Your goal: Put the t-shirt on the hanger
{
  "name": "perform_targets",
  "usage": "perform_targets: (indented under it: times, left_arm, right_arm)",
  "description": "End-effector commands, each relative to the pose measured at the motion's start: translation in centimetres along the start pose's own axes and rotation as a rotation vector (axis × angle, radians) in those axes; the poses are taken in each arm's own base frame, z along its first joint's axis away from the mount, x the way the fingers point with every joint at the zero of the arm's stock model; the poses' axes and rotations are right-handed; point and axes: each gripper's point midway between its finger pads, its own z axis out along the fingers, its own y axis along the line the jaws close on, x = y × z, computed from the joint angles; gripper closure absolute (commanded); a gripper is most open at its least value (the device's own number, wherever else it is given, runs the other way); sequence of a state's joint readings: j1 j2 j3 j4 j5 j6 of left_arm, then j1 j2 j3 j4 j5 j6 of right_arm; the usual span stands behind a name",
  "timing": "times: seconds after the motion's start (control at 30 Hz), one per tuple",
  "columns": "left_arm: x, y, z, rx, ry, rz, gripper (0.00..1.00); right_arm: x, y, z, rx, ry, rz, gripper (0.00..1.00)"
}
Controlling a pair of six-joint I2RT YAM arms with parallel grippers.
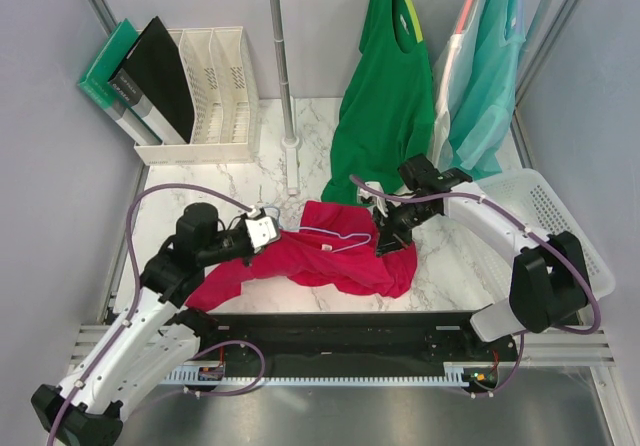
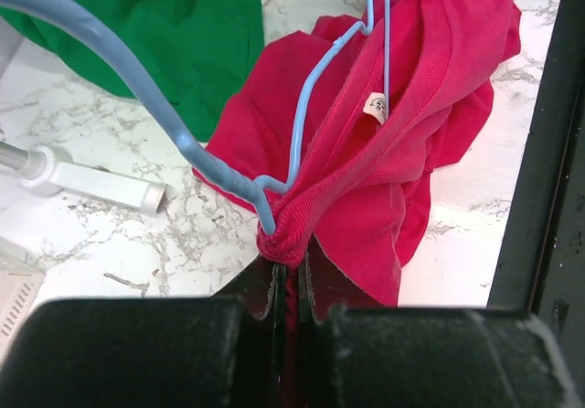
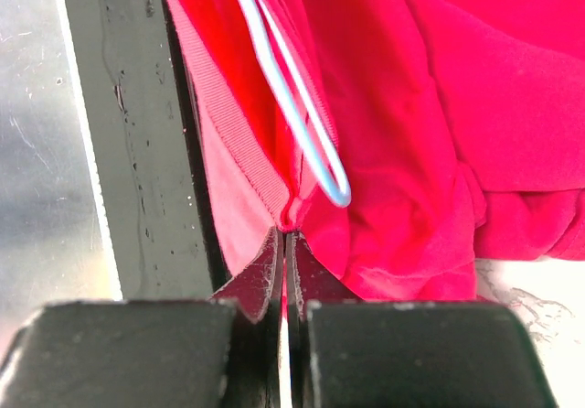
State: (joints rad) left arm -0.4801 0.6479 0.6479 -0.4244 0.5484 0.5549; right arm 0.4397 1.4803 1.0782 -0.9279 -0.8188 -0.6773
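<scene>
The crimson t-shirt [image 1: 345, 263] lies bunched on the marble table between my two arms. The light-blue wire hanger [image 1: 335, 239] lies across it, partly inside the collar. My left gripper [image 1: 268, 234] is shut on the t-shirt's collar edge [image 2: 285, 241], with the hanger wire [image 2: 183, 134] running past the pinch. My right gripper [image 1: 385, 244] is shut on the opposite side of the collar [image 3: 291, 214], and the hanger's rounded end [image 3: 334, 184] sits just above the fingertips. The collar is stretched between both grippers.
A dark green t-shirt [image 1: 385, 96] and a teal t-shirt [image 1: 490, 76] hang on the rail at the back. The rail's white pole [image 1: 290, 146] stands behind the shirt. A white file rack [image 1: 205, 96] is back left, a white basket [image 1: 560, 226] at the right.
</scene>
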Motion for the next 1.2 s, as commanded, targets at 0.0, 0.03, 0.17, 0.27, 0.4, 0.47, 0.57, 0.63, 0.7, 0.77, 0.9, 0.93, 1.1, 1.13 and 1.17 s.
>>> perform_targets:
  times: [0.0, 0.03, 0.17, 0.27, 0.4, 0.47, 0.57, 0.63, 0.7, 0.77, 0.9, 0.93, 1.1, 1.13, 1.17]
  left_arm:
    - [-1.3, 0.7, -0.1, -0.018, -0.031, 0.048, 0.98]
    - [-1.3, -0.2, -0.2, 0.026, -0.039, 0.061, 0.98]
    - [-0.9, -1.6, -0.6, 0.085, -0.058, 0.134, 0.98]
    - [-1.0, -1.6, -0.6, 0.081, -0.057, 0.126, 0.98]
    - [-0.9, -1.7, -0.6, 0.089, -0.056, 0.131, 0.98]
    - [-0.5, -1.4, -0.5, 0.084, -0.035, 0.139, 0.98]
    - [-0.1, -0.6, 0.1, 0.084, 0.009, 0.131, 0.98]
    - [-0.2, -0.4, 0.8, 0.107, 0.023, 0.107, 0.98]
    - [-1.4, -0.2, 1.1, 0.131, 0.004, 0.094, 0.98]
    - [-2.6, -0.4, 1.6, 0.168, -0.019, 0.065, 0.98]
    - [-4.3, 0.1, 2.7, 0.170, -0.064, 0.061, 0.98]
    - [-5.2, -0.1, 2.8, 0.181, -0.092, 0.076, 0.98]
    - [-6.7, -1.1, 3.5, 0.232, -0.129, 0.086, 0.98]
    - [-6.9, -1.4, 3.4, 0.248, -0.142, 0.094, 0.98]
    - [-7.1, -1.6, 3.3, 0.255, -0.152, 0.105, 0.98]
  right_arm:
    - [-0.9, 0.2, -1.1, 0.010, -0.053, -0.023, 1.00]
    - [-1.3, 0.1, -1.5, 0.022, -0.058, -0.032, 1.00]
    - [-1.9, -0.5, -2.3, 0.033, -0.069, -0.023, 1.00]
    - [-1.9, -0.5, -2.4, 0.029, -0.066, -0.026, 1.00]
    - [-2.0, -0.3, -2.5, 0.021, -0.069, -0.028, 1.00]
    - [-2.3, 0.1, -2.7, 0.016, -0.071, -0.040, 1.00]
    - [-3.2, 0.7, -3.5, 0.018, -0.095, -0.060, 1.00]
    - [-4.1, 1.4, -4.2, 0.019, -0.118, -0.070, 1.00]
    - [-5.1, 2.0, -4.8, 0.019, -0.142, -0.073, 1.00]
    - [-5.6, 2.9, -4.9, 0.008, -0.144, -0.086, 1.00]
    - [-6.6, 4.3, -4.5, -0.004, -0.145, -0.109, 1.00]
    - [-7.1, 4.5, -4.5, 0.008, -0.158, -0.118, 1.00]
    - [-8.9, 5.8, -3.6, 0.052, -0.179, -0.180, 1.00]
    - [-9.2, 5.5, -3.7, 0.069, -0.184, -0.187, 1.00]
    - [-9.2, 5.4, -3.7, 0.077, -0.182, -0.184, 1.00]
